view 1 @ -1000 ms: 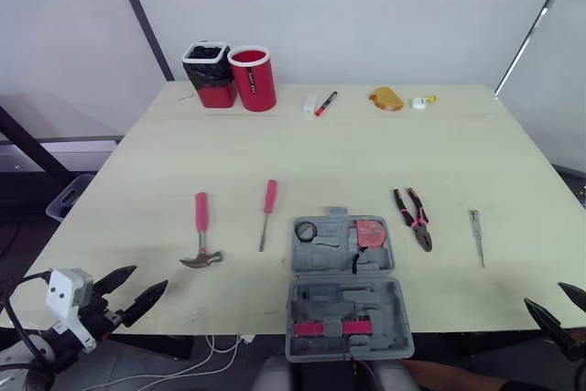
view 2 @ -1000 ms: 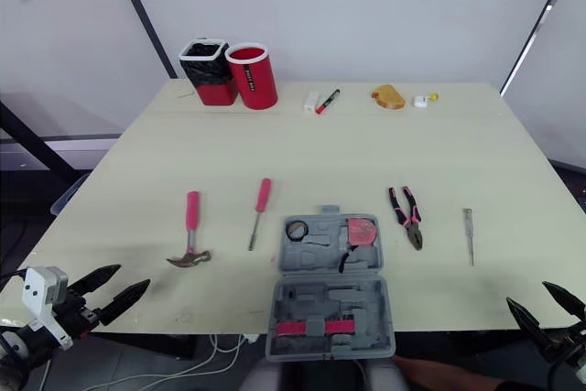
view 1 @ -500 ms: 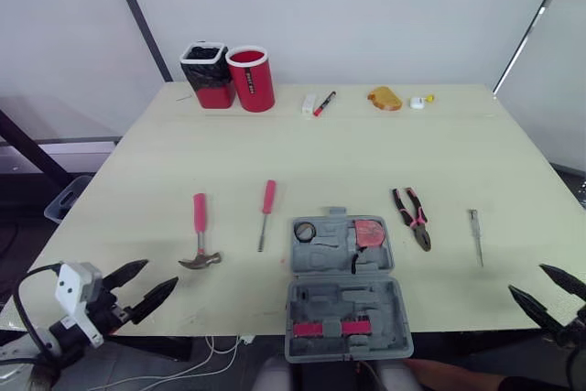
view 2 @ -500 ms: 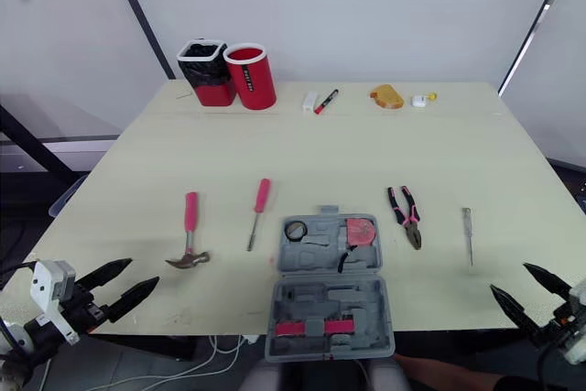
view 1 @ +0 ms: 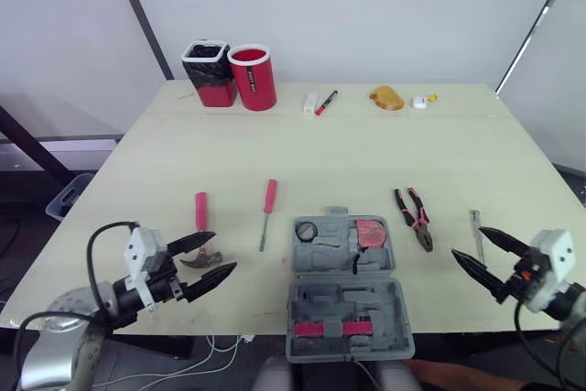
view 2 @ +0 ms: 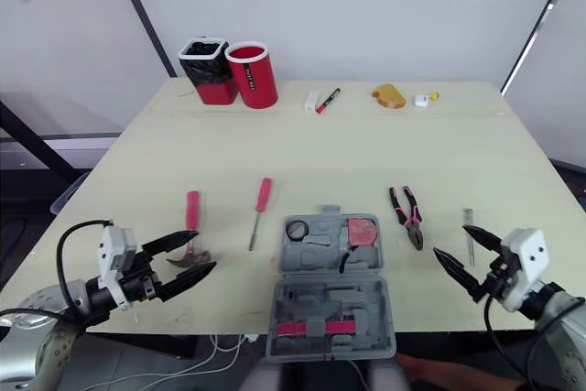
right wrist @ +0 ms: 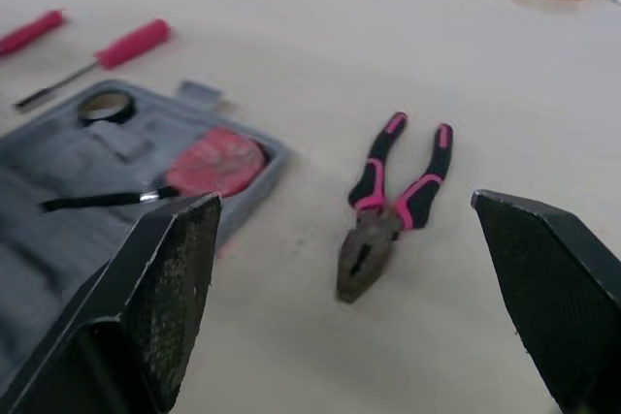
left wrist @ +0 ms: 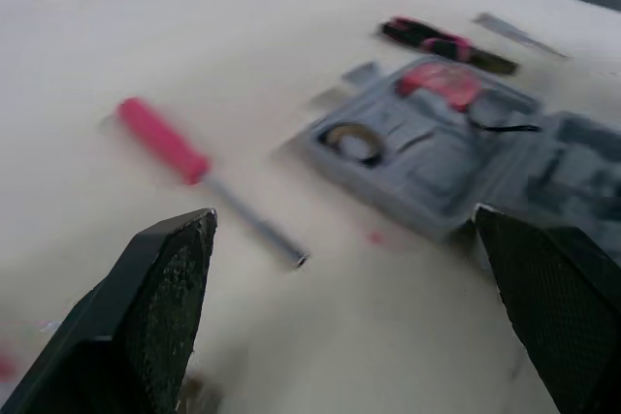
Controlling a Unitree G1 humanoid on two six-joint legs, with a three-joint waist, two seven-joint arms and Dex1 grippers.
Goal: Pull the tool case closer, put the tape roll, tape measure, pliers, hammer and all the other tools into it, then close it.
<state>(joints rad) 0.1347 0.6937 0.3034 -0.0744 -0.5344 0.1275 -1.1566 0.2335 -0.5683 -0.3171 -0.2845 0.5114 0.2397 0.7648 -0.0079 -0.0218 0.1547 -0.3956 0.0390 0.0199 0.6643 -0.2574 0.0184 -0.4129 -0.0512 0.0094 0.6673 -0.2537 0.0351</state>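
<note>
Currently I see the grey tool case [view 1: 348, 292] lying open; left gripper [view 1: 224, 251] and right gripper [view 1: 467, 241] spread, empty.

Bright, even, diffuse light — shadows soft, faint.

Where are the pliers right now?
In the head views, the pliers lie on the robot's right, between the open tool case and the right gripper.

The pale table [view 1: 366, 153] carries an open grey tool case [view 1: 346, 295] at its near edge, a hammer [view 1: 200, 212], screwdriver [view 1: 268, 208], pliers [view 1: 414, 217], thin tester [view 1: 476, 233], red cup [view 1: 253, 78] and marker [view 1: 325, 103].
</note>
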